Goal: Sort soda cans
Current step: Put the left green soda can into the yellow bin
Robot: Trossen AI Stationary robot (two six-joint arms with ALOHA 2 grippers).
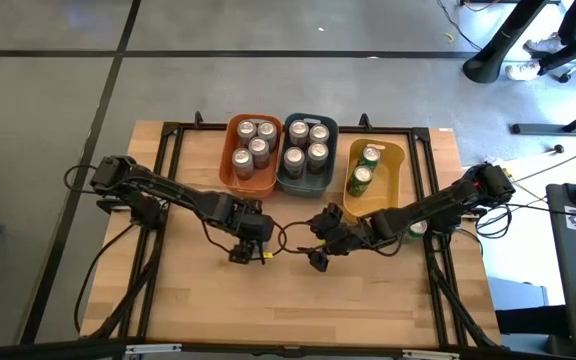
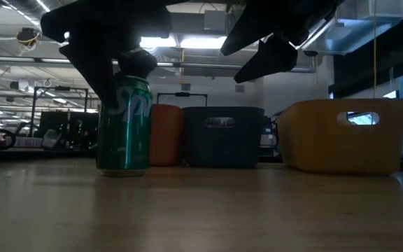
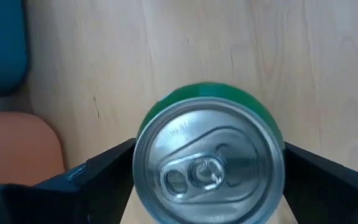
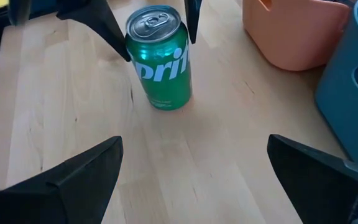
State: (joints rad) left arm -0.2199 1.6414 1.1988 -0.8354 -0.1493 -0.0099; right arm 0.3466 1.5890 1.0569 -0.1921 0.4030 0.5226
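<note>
**Green can upright at table centre, under left gripper; right gripper open at its 3 o'clock**

Green can [image 4: 160, 62]: upright on the wood, long axis vertical, silver top up, pull tab showing in the left wrist view. Stands near the table's middle, in front of the bins and apart from them. In the high view, hidden beneath the gripper above it.

Left gripper [image 1: 251, 243]: directly over the can, pointing straight down, straddling its top on two opposite sides. Sits close against the rim on both sides; clamped or slack, cannot tell. Left arm reaches in from 9 o'clock, elbow low over the table.

Right gripper [image 1: 320, 250]: at 3 o'clock from the can, near but not touching, spread wide and empty. Looks along the table at the can's side, tilted down. Right arm stretches in from 3 o'clock, forearm low.

Bins, from the can: orange bin [image 1: 270, 185] at 12 o'clock, grey-blue bin [image 1: 306, 186] at 1, yellow bin [image 1: 398, 160] at 2. Two green cans already in the yellow one, so likely this can's place too.

Judgement: yellow bin lies on the right arm's side; a side-on grasp by the right gripper looks the shorter route, and needs the left gripper clear of the top first.
</note>
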